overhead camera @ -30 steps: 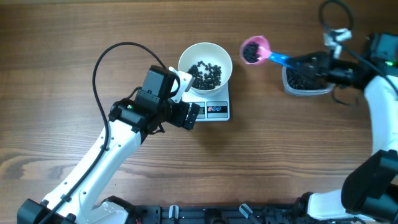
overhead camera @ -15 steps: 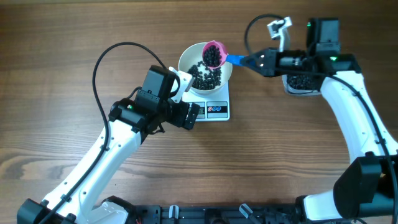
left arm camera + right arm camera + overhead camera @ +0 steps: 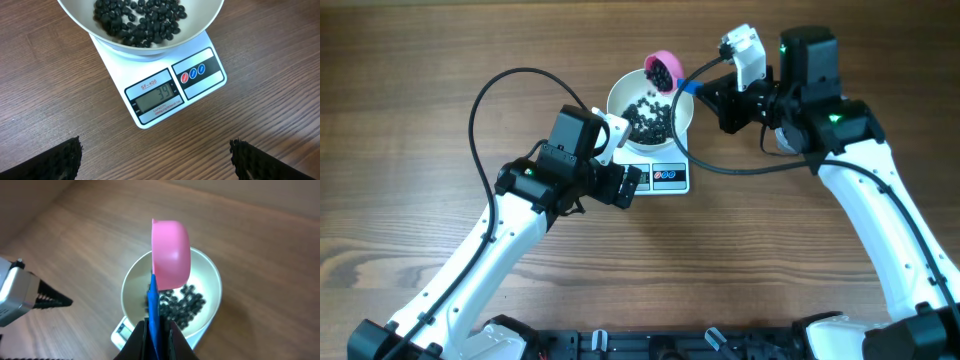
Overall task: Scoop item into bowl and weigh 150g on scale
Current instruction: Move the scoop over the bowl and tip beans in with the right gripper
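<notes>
The white bowl (image 3: 618, 105) stands on the white scale (image 3: 670, 177) and holds a low heap of the item, black beads (image 3: 648, 118). My right gripper (image 3: 710, 98) is shut on the blue handle (image 3: 153, 305) of a pink scoop (image 3: 663, 70). The scoop is turned on its side over the bowl's far rim. In the right wrist view the scoop (image 3: 171, 255) shows its back above the beads (image 3: 182, 307). My left gripper (image 3: 156, 160) stands open and empty just in front of the scale (image 3: 200, 75), whose display (image 3: 157, 95) reads 39.
A black cable (image 3: 490, 100) loops over the table behind my left arm. Another cable (image 3: 720, 165) hangs from my right arm beside the scale. Bare wood table (image 3: 420, 200) lies all around.
My right arm has swung left from the tub, carrying the filled scoop over the bowl. The scoop has tipped onto its side at the far rim. The left arm has not moved.
</notes>
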Controlling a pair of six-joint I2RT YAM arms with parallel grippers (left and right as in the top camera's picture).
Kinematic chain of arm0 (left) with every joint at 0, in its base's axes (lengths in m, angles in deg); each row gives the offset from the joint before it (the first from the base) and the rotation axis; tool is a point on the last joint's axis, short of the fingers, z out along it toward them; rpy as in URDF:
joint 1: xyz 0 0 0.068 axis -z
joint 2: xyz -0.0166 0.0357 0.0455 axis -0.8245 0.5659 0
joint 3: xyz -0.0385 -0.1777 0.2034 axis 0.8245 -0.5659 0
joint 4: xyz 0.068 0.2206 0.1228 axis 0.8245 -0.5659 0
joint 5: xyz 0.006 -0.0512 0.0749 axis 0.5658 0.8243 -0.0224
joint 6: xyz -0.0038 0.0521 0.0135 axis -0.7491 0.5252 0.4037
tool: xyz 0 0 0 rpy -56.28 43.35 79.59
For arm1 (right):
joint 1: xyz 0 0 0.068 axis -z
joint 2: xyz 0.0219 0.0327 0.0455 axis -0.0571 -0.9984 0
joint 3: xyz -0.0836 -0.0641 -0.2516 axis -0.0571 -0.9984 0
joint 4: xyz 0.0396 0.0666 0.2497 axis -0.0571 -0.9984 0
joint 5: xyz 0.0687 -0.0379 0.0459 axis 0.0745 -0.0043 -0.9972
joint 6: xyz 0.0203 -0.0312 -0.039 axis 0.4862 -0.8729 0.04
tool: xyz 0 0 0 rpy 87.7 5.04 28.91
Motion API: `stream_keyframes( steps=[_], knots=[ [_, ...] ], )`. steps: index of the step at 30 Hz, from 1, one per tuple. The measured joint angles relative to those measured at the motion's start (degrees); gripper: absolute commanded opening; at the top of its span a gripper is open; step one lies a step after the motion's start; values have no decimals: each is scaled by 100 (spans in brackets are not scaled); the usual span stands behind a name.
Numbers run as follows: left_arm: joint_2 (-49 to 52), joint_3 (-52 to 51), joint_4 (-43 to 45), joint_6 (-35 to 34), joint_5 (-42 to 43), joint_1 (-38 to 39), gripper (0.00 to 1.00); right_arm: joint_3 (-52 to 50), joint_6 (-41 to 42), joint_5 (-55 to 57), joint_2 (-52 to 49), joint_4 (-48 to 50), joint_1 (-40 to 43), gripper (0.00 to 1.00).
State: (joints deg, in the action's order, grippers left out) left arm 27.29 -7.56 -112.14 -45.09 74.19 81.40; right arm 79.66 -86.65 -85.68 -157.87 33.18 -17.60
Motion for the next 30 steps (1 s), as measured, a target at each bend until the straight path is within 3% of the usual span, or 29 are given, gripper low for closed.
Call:
stream_keyframes(
  steps=[15,30],
  knots=[
    [0,0,0,0,0,0,100,0,-1414,647,0,79,-92,4],
    [0,0,0,0,0,0,100,0,-1910,682,0,111,-92,4]
  ],
)
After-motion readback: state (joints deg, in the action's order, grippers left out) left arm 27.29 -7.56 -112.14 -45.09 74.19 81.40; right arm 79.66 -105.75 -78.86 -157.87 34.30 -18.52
